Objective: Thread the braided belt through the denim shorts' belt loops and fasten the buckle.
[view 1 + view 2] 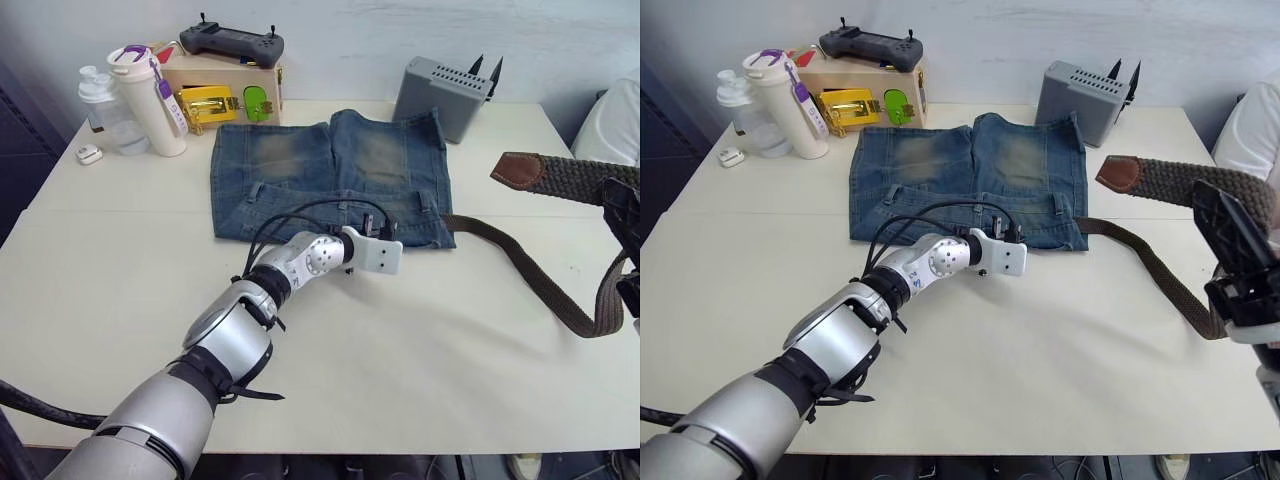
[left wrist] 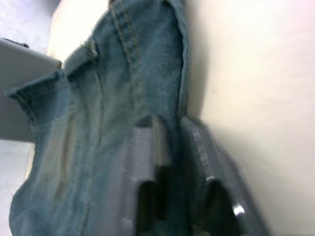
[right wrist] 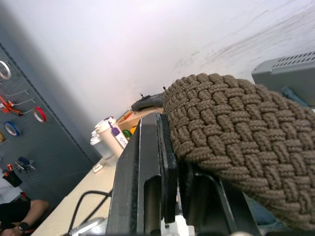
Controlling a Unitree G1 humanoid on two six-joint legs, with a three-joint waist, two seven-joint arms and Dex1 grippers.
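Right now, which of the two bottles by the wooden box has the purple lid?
The taller white bottle, standing nearer the wooden box. The shorter clear bottle beside it has a white cap.

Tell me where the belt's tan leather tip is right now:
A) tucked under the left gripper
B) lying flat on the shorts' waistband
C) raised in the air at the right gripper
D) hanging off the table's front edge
C: the braided belt arcs up from the table to the right gripper, and its tan tip sticks out in mid-air, clear of the denim shorts.

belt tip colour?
Tan-brown leather tip on the dark brown braided belt; clearest in the left eye view.
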